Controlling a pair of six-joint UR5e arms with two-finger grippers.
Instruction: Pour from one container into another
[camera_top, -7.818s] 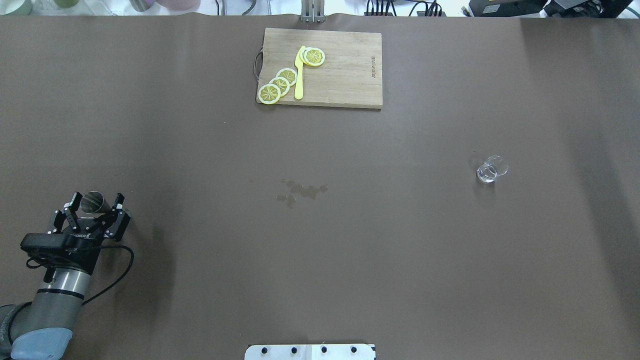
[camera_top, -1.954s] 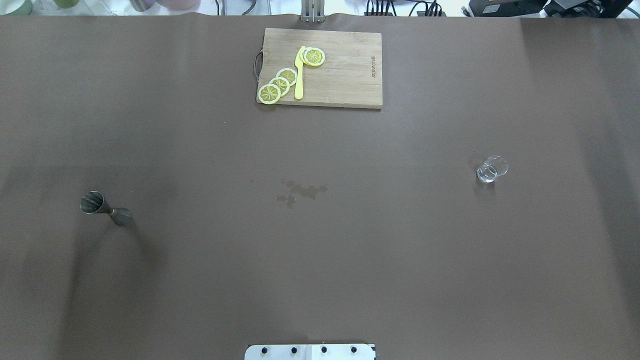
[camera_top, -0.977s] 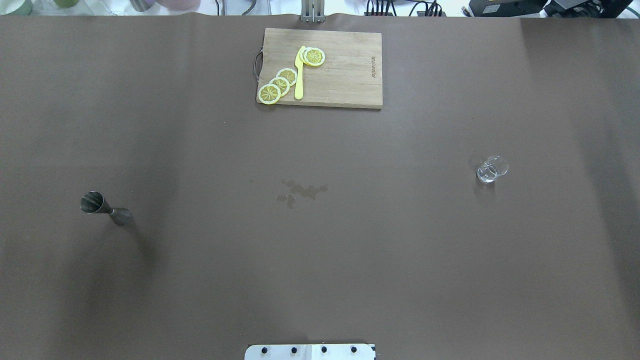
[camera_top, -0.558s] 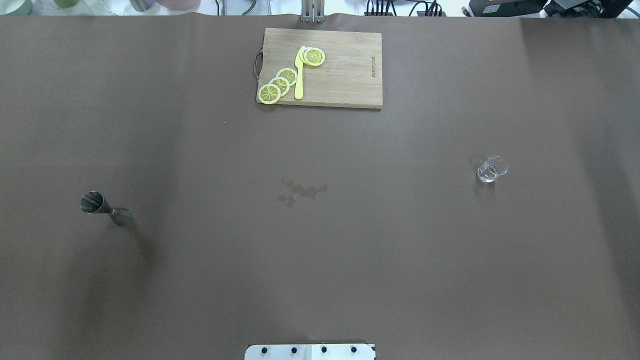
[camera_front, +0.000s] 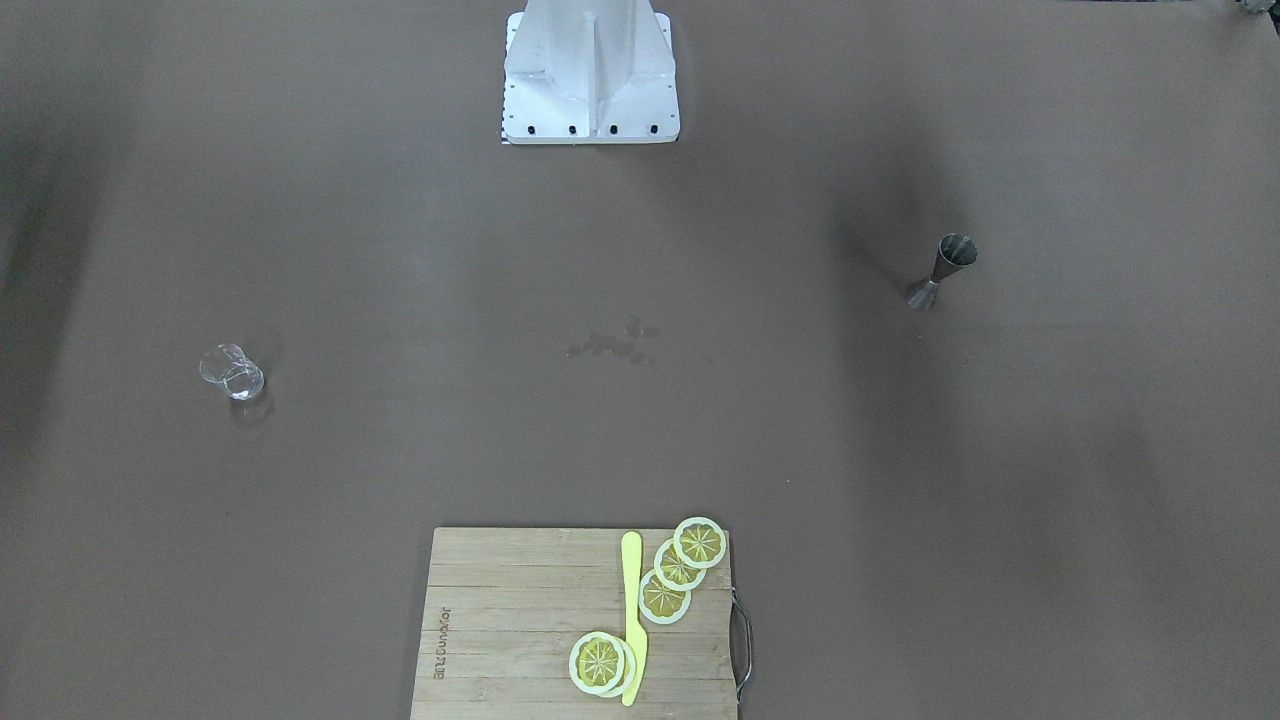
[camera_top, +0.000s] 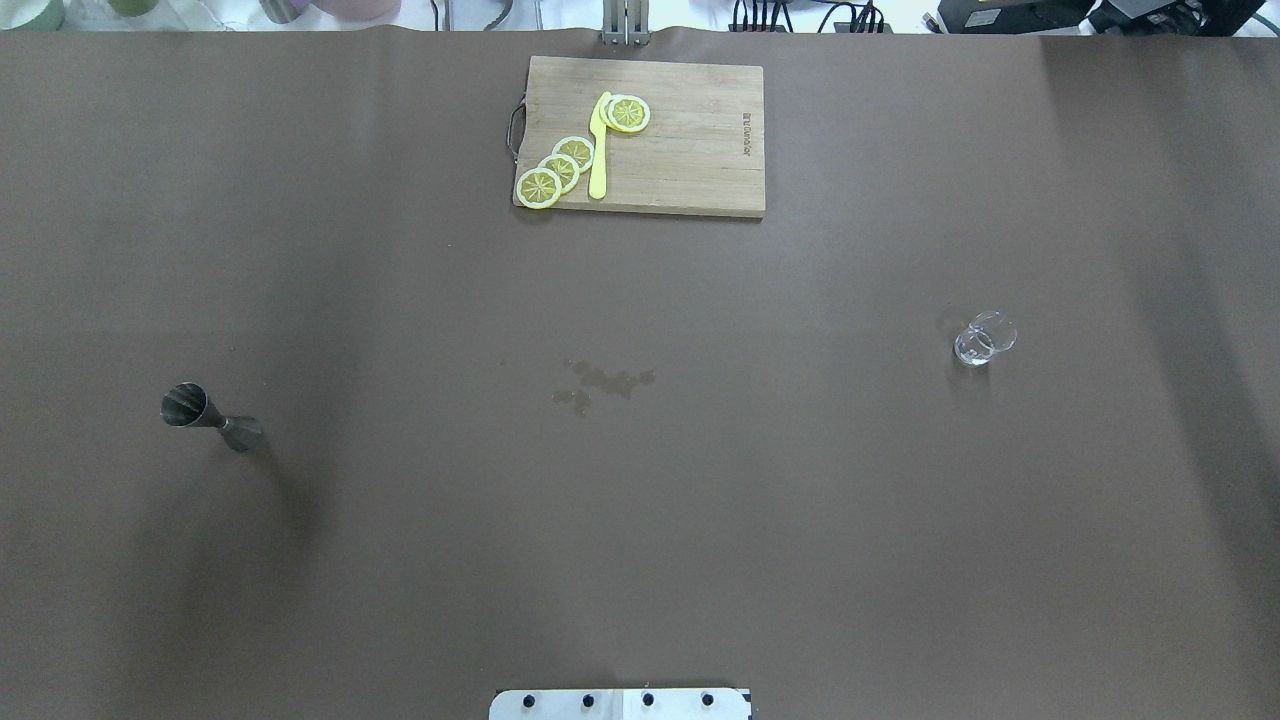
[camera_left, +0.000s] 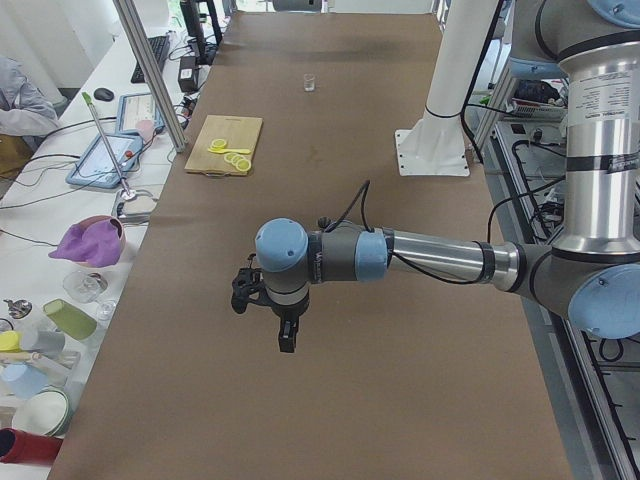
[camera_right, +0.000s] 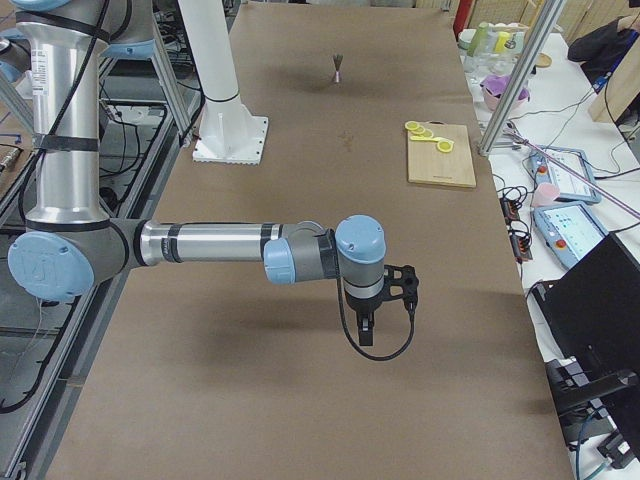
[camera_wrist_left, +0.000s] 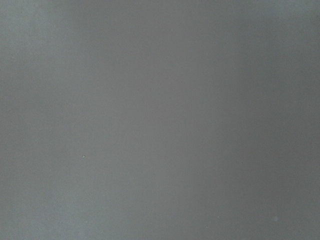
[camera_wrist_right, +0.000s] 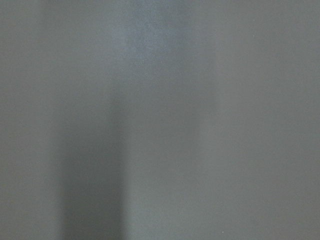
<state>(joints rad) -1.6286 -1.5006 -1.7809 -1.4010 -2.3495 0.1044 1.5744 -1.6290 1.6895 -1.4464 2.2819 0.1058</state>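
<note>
A metal jigger stands alone on the brown table at the robot's left, also seen in the front view. At the robot's right, far from it, sits a small clear glass. Neither gripper appears in the overhead or front views. The left gripper shows only in the exterior left view, held high over the near end of the table. The right gripper shows only in the exterior right view, likewise raised. Whether either is open or shut I cannot tell. Both wrist views hold only blurred brown tabletop.
A wooden cutting board with lemon slices and a yellow knife lies at the far middle edge. Small wet spots mark the table's centre. The white robot base stands at the near edge.
Early on the left gripper stood open around the jigger; it has since withdrawn from the overhead view, leaving the jigger standing. Over the last second only a shadow beside the jigger shifts.
</note>
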